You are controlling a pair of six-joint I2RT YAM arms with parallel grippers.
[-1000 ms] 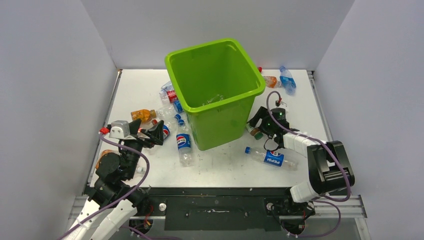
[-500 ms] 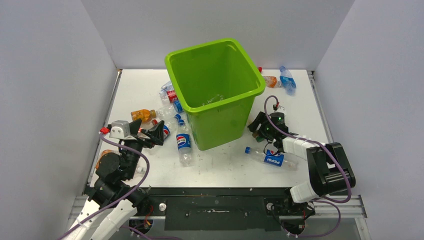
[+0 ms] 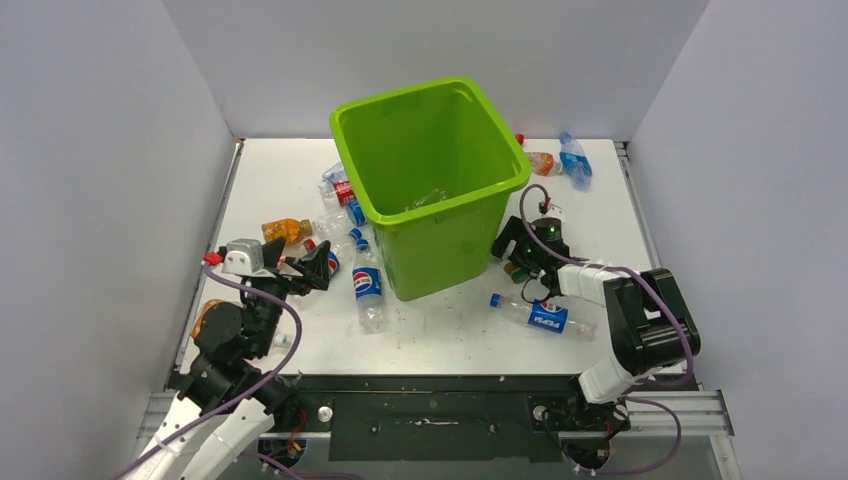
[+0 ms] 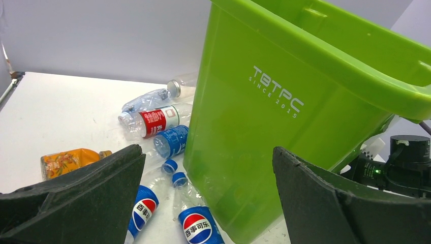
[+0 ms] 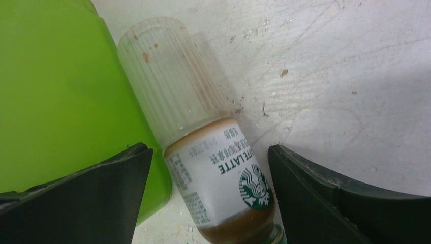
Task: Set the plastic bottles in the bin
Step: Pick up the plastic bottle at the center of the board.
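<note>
The lime-green bin point(image 3: 430, 180) stands mid-table, and its wall point(image 4: 305, 101) fills the right half of the left wrist view. My right gripper point(image 3: 518, 254) is low at the bin's right foot. It point(image 5: 209, 152) stands open astride a lying latte bottle point(image 5: 213, 168), white-labelled with brown drink inside, with a gap on each side. My left gripper point(image 3: 306, 267) hovers open and empty left of the bin point(image 4: 206, 152), above two Pepsi bottles point(image 4: 198, 229) point(image 4: 142, 208). Another Pepsi bottle point(image 3: 540, 316) lies just in front of the right gripper.
More bottles lie left of the bin: a red-labelled one point(image 4: 152, 121), a blue-labelled one point(image 4: 170, 141) and an orange one point(image 4: 66, 161). Two bottles point(image 3: 562, 160) lie at the back right. Grey walls close three sides of the table.
My right arm has shifted left toward the bin's foot, and its jaws narrowed a little around the latte bottle. The left arm has not moved.
</note>
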